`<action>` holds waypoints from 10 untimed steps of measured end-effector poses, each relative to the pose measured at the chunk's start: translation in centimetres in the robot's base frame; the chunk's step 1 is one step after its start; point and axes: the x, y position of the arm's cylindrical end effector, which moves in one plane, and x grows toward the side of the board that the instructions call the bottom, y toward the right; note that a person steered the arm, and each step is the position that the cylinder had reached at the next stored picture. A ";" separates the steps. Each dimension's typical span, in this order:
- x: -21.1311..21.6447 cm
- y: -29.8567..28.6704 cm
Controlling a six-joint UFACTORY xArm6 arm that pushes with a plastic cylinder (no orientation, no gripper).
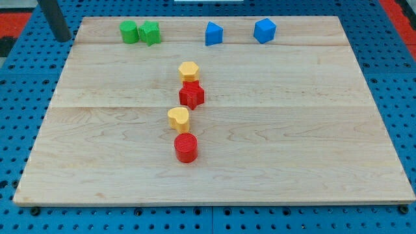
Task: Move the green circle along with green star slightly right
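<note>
The green circle (pixel 129 31) sits near the board's top left, touching the green star (pixel 150 32) on its right. My rod comes down at the view's top left, and my tip (pixel 62 38) rests just off the board's left edge, well left of the green circle.
A blue block (pixel 214 34) and a blue cube-like block (pixel 264 30) lie along the top edge. In the middle stand a yellow hexagon (pixel 188 70), a red star (pixel 192 94), a yellow heart (pixel 178 119) and a red cylinder (pixel 186 147). The wooden board (pixel 312 143) lies on a blue pegboard.
</note>
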 end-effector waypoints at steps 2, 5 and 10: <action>0.1 0.0; 0.3 0.0; -1.0 0.6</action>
